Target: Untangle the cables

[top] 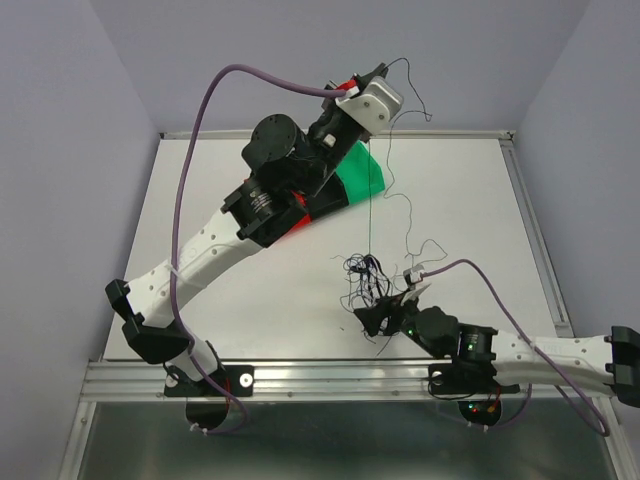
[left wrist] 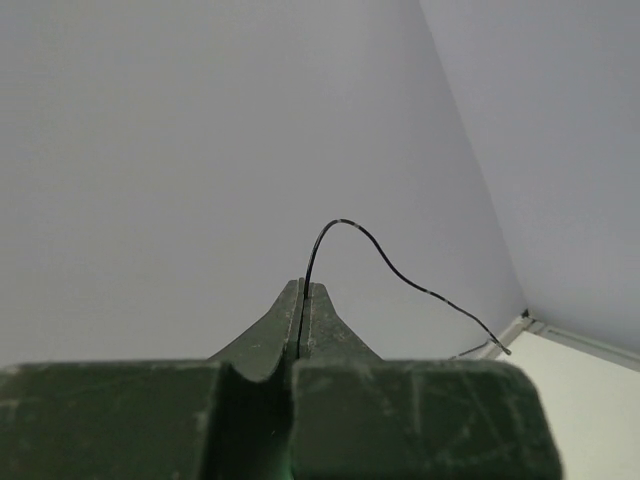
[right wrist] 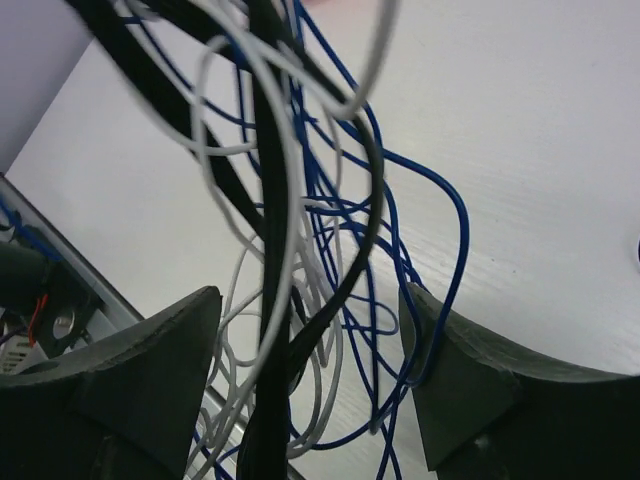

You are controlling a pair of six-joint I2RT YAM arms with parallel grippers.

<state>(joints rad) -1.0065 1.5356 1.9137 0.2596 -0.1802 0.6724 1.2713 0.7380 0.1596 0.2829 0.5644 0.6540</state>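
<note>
Left gripper (left wrist: 303, 290): jaws clamped on black cable (left wrist: 343, 220). Right gripper (right wrist: 310, 320): jaws wide, cable tangle (right wrist: 270, 200) between them, ungripped, over worktop (top: 480, 200).

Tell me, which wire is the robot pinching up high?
The thin black wire, squeezed between the left arm's shut green fingers in the air. The other wires, blue, white and black, tangle between the right arm's open fingers.

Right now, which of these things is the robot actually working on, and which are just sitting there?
Part of the job:
- cable clump, blue, black and whitish
- black strand, pinched in the left gripper
- right gripper, open around the clump

Just there:
- thick purple arm cables
- green piece under the left arm
- table
</note>
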